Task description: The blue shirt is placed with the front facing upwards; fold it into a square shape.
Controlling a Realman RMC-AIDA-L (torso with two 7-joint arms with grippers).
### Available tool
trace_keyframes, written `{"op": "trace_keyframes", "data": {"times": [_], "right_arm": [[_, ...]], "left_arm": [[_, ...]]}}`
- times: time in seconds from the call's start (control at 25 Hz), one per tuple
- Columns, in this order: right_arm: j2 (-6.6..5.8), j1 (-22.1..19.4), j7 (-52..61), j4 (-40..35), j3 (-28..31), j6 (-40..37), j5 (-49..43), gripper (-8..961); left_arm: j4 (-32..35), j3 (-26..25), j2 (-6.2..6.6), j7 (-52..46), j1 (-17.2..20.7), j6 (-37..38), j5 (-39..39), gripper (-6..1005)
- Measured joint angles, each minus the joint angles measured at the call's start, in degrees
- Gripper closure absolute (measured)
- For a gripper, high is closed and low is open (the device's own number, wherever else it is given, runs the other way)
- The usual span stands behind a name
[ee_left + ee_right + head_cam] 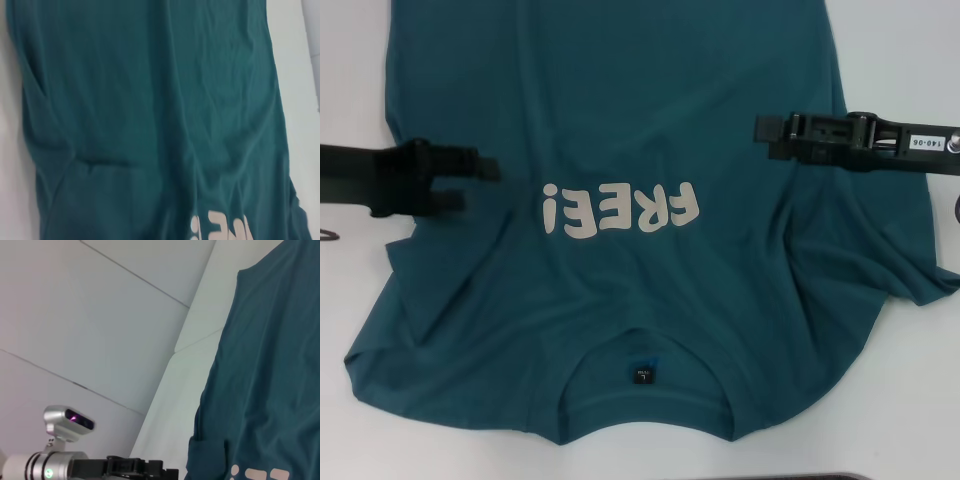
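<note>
Nearest us, collar w/ neck label [645, 373], then the blue shirt [620, 120] spread front-up on the white bench [350, 60], hem far. Left gripper [475, 185] hovers by the lettering, fingers spread, nothing between; right gripper [767, 140] over the opposite side, fingers look spread too. Soft, light, floppy cloth, we judge: pinch edges at sleeve/shoulder seams.

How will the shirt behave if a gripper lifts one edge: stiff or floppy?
Probably floppy: the shirt lies flat with soft wrinkles, so a lifted edge should drape and sag. It likely drags rather than slides cleanly on the table, bunching like the folds already near its sleeves. It is far bigger than the left gripper, so one grasp won't control it.
</note>
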Motion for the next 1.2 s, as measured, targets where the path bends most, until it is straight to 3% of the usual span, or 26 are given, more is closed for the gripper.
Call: {"op": "trace_keyframes", "data": {"times": [0.08,0.24,0.52,0.64,0.88,1.2], "right_arm": [[-0.02,0.01,0.01,0.0,0.05,0.1,0.02,37],[-0.02,0.12,0.02,0.0,0.06,0.2,0.03,38],[-0.02,0.16,0.02,0.0,0.04,0.22,0.0,38],[-0.01,0.06,0.02,0.0,0.03,0.22,-0.04,38],[-0.05,0.21,0.02,0.0,0.03,0.29,-0.14,38],[-0.09,0.47,0.14,0.0,0.03,0.31,-0.15,37]], "left_arm": [[-3.71,1.06,-1.03,-0.32,0.69,0.31,-0.01,377],[-7.36,2.7,-1.94,-0.03,1.11,1.55,-0.49,134],[-8.73,3.54,-1.91,1.76,1.72,3.32,-1.44,135],[-8.86,2.96,0.13,0.84,4.38,2.5,-1.28,135],[-8.86,1.61,1.45,1.27,7.12,2.39,-1.64,134],[-8.32,1.95,1.46,3.2,7.94,2.16,-1.26,135]]}}
